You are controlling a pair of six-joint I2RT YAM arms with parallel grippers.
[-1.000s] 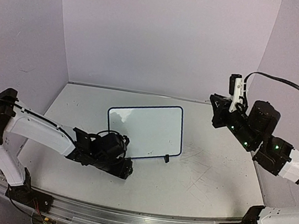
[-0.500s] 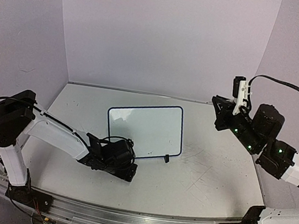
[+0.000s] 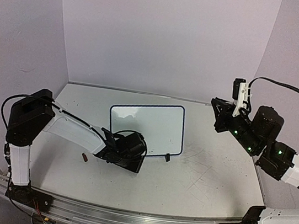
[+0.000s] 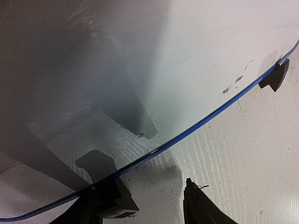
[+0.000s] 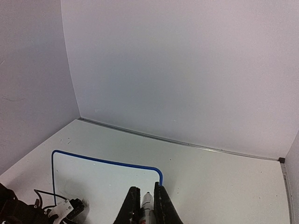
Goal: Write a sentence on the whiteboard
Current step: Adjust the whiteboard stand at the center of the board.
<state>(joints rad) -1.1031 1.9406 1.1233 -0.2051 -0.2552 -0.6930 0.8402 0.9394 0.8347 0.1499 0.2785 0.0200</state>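
The whiteboard (image 3: 148, 127) lies on the table, white with a thin blue rim and blank; no sentence shows on it. It also shows in the left wrist view (image 4: 187, 60) and the right wrist view (image 5: 103, 179). My left gripper (image 3: 133, 158) sits low at the board's near left edge, jaws open (image 4: 142, 210), with a black foot (image 4: 110, 200) of the board between the fingers. My right gripper (image 3: 219, 107) is raised at the right, off the board's right edge. It is shut (image 5: 147, 190) on a marker (image 5: 148, 203), tip pointing forward.
A small dark reddish object (image 3: 83, 158) lies on the table left of the left gripper. The board's other black foot (image 3: 166, 158) stands at its near right edge. Purple walls close the table at the back and sides. Scratches mark the tabletop (image 3: 202, 175).
My left arm has reached right along the board's near edge, and the board has shifted slightly right. The small dark object now shows on the table. My right arm has drifted slightly right.
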